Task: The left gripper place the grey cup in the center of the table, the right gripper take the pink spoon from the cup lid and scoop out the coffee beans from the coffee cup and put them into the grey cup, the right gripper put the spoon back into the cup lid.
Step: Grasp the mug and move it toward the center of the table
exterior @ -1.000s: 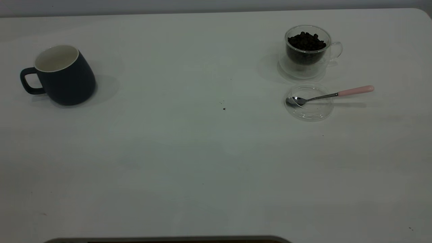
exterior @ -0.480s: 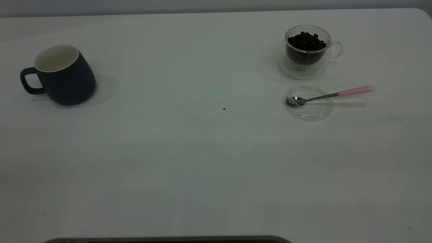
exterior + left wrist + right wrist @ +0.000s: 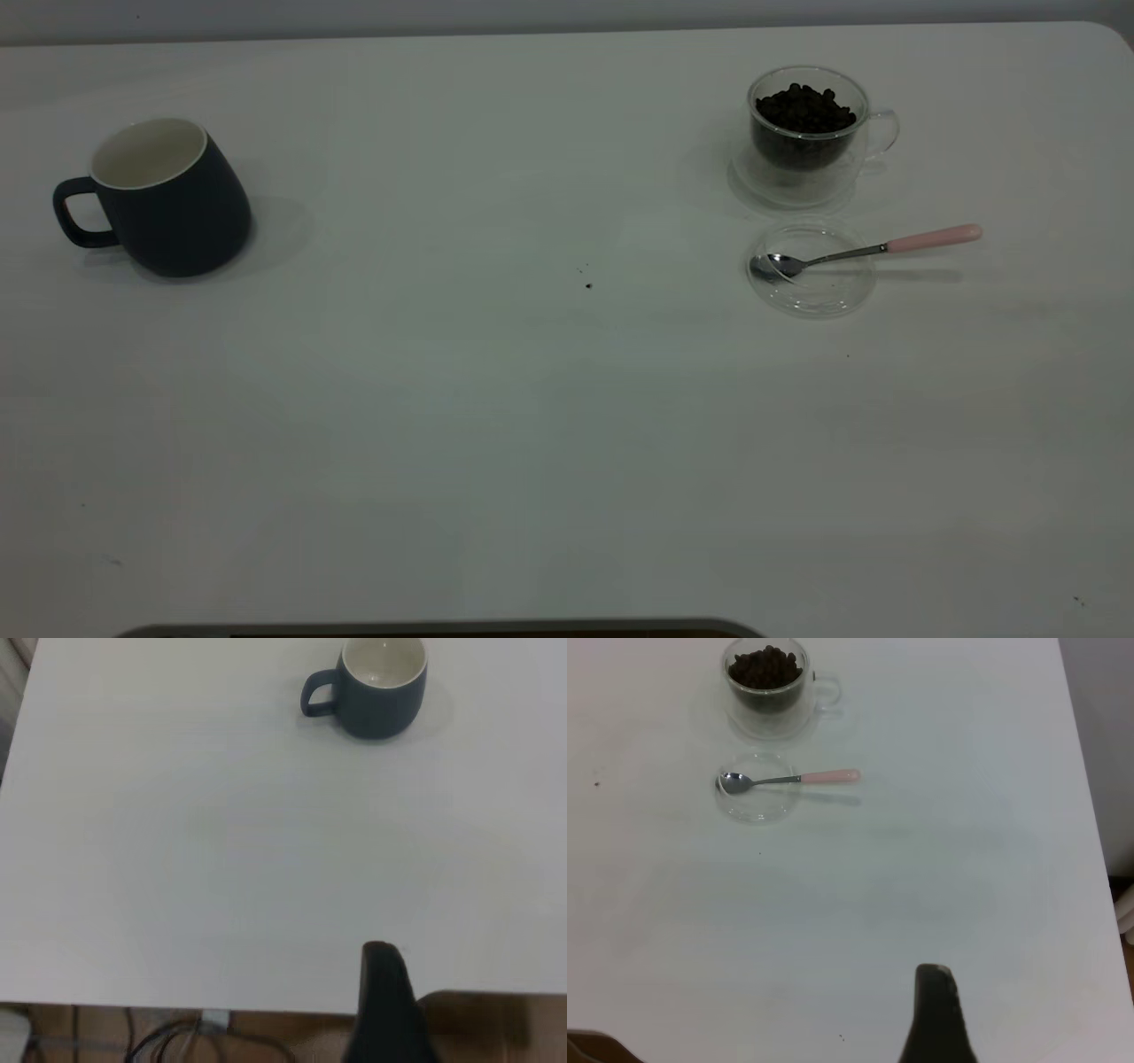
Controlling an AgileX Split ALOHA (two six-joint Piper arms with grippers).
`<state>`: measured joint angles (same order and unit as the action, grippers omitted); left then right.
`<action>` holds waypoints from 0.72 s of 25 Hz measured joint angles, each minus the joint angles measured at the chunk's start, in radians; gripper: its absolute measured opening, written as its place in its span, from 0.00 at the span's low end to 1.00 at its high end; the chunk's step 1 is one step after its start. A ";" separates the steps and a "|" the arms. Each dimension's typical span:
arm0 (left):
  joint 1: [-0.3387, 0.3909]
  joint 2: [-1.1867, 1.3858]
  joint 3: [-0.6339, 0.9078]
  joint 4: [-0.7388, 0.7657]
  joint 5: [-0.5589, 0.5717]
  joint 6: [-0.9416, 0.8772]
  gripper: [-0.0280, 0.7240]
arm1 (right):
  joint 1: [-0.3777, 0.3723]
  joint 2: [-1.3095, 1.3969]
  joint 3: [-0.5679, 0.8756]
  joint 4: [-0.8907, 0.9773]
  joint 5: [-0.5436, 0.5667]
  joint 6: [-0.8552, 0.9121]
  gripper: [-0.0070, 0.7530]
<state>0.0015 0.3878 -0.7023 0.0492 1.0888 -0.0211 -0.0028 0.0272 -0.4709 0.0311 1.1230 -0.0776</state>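
Observation:
The grey cup [image 3: 173,208] stands upright and empty at the far left of the table [image 3: 532,399], handle pointing left; it also shows in the left wrist view [image 3: 381,687]. The coffee cup [image 3: 806,133] with coffee beans [image 3: 804,106] stands at the back right. In front of it lies the cup lid [image 3: 811,288], with the pink spoon [image 3: 864,251] resting bowl-down in it and its handle sticking out to the right. The right wrist view shows the coffee cup [image 3: 766,687], spoon [image 3: 788,778] and lid [image 3: 753,806]. The left gripper [image 3: 381,957] and right gripper [image 3: 935,979] hang back near the table's front edge, far from everything.
A few tiny dark specks [image 3: 588,285] lie near the table's middle. The table's right edge [image 3: 1090,815] runs past the spoon side. Cables [image 3: 177,1041] hang below the front edge.

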 joint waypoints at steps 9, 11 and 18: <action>0.000 0.472 -0.148 0.089 -0.132 0.075 0.79 | 0.000 0.000 0.000 0.000 0.000 0.000 0.78; 0.000 0.571 -0.167 0.135 -0.192 0.077 0.79 | 0.000 0.000 0.000 0.000 0.000 0.000 0.78; 0.000 0.933 -0.287 0.309 -0.362 0.117 0.79 | 0.000 0.000 0.000 0.000 0.000 0.000 0.78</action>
<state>0.0015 1.3209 -0.9896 0.3579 0.7263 0.0963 -0.0028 0.0272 -0.4709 0.0311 1.1230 -0.0776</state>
